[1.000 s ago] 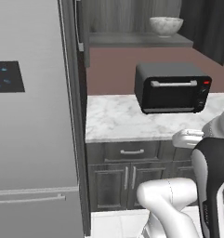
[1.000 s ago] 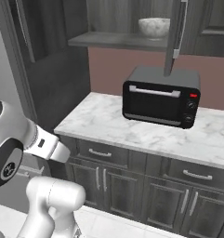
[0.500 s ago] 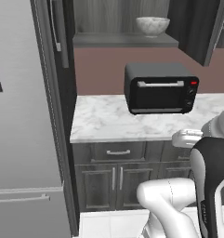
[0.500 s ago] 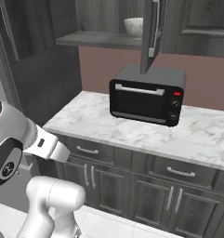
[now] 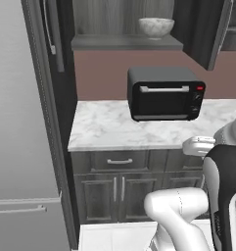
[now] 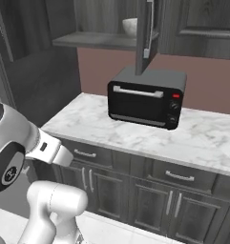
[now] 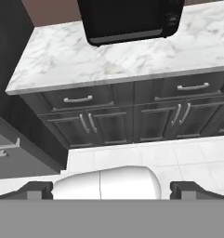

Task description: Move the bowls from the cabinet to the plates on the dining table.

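Here, the wall cabinet (image 5: 124,41) of dark grey wood grain stands open, its flat shelf bearing a rounded grey-white marbled bowl (image 5: 156,27); in the right base view the same bowl (image 6: 130,26) shows partly behind the edge of a swung-out panelled door (image 6: 146,35), which carries a long vertical silver bar handle (image 6: 149,28). Below the shelf, a dull reddish-brown backsplash (image 5: 102,76) meets a worktop (image 5: 109,128) of white marble with soft grey veining and a squared front edge. On that worktop sits a boxy black toaster oven (image 5: 164,93) with rounded corners, a horizontal silver handle across its glass door, two round knobs and a small red light at the upper right. Under the worktop run low dark drawer cabinets (image 6: 164,190) with recessed panels and short silver pulls. To the left rises a tall smooth grey refrigerator (image 5: 19,147) with a brushed, metallic look. The floor (image 7: 178,155) is laid in pale square tiles. In the hand view the gripper (image 7: 111,190) points toward the low cabinets and floor, its two small dark fingertips (image 7: 36,189) set far apart at the lower corners of the frame, jaws spread wide with nothing between them, well apart from the bowl.
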### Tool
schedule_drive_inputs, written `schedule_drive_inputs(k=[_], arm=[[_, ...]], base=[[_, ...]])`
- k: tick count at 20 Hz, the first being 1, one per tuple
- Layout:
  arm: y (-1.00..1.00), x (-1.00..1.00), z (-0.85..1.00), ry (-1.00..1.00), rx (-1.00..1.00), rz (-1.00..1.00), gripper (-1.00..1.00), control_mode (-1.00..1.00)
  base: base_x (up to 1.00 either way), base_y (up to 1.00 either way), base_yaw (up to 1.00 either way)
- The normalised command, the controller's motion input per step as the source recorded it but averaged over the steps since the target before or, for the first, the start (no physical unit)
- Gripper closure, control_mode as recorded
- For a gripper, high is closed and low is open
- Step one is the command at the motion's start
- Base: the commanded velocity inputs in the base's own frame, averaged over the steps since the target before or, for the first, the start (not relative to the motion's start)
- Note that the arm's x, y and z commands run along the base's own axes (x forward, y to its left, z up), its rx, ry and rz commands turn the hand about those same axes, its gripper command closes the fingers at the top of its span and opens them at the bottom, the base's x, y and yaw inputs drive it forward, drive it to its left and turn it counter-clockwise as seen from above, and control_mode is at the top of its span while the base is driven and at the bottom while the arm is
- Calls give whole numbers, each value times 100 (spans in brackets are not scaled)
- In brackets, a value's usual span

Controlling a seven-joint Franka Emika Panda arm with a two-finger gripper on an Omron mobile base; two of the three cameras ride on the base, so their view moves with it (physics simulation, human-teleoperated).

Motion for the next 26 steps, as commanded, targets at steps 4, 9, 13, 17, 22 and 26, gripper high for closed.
schedule_drive_inputs(k=[4, 9, 13, 17, 22, 26], arm=[[0, 0, 0, 0, 0, 0, -100, 100], [0, 0, 0, 0, 0, 0, -100, 100], [0, 0, 0, 0, 0, 0, -100, 100], [0, 0, 0, 0, 0, 0, -100, 100], [0, 0, 0, 0, 0, 0, -100, -100], [10, 4, 33, -3, 1, -4, -100, -100]], base=[[48, 4, 0], [66, 4, 0], [68, 2, 0], [65, 3, 0], [13, 1, 0], [0, 0, 0]])
